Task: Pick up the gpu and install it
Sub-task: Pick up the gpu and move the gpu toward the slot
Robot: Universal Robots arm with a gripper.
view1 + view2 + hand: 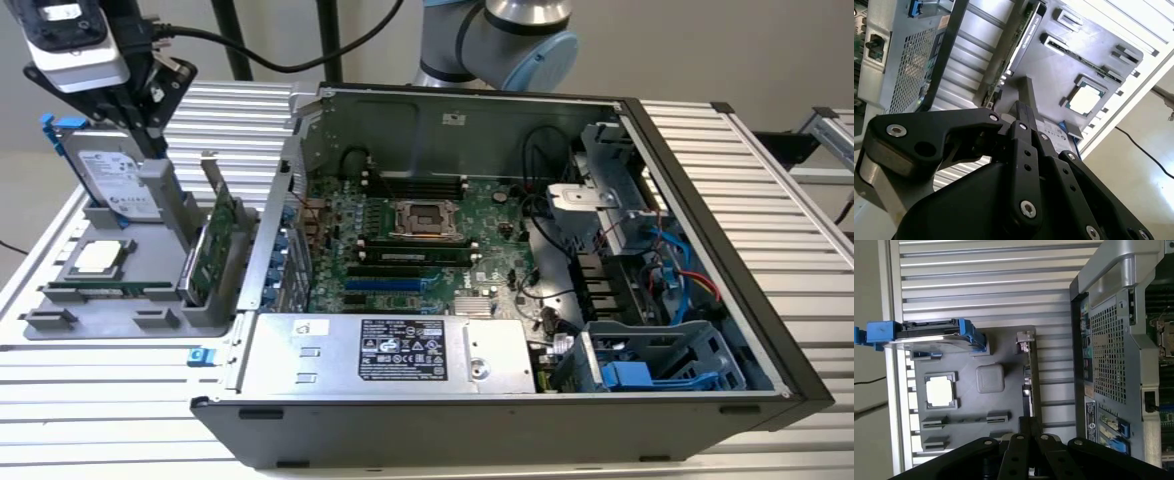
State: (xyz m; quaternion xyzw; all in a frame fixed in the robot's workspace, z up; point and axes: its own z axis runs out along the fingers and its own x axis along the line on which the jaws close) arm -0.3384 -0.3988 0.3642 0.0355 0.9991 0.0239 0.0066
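Operator: Gripper (1022, 111) linkages sit nearest the lens in both wrist views. What state is the pincer in?

Technician: Its fingertips appear drawn together with nothing between them. The linkage hides the pads, so treat this as probable. No part is carried.

Operator: Where is the gpu?

Technician: The gpu (210, 250) stands on its long edge in a slot of the grey holder tray (147, 300). The tray is on the exterior view's left, just beside the open computer case (747, 300). The card's silver bracket sits at the end toward the hard drive (110, 170).

Operator: Why is it stored on edge?

Technician: In my judgement, an upright card presents its thin top edge to a pincer descending from above. The slot keeps the board from tipping. The hard drive stands upright in the same tray for the same reason, while the processor (99, 258) lies flat in its own recess.

Operator: How does the arm relate to the card?

Technician: The gripper hangs above the tray, nearer the hard drive end and clear of the gpu. In the first wrist view its tips fall along the line of the card's edge.

Operator: And the case?

Technician: It lies on its side with the panel off, so the motherboard (400, 250) faces upward and can be reached from above. The pick is not yet made.
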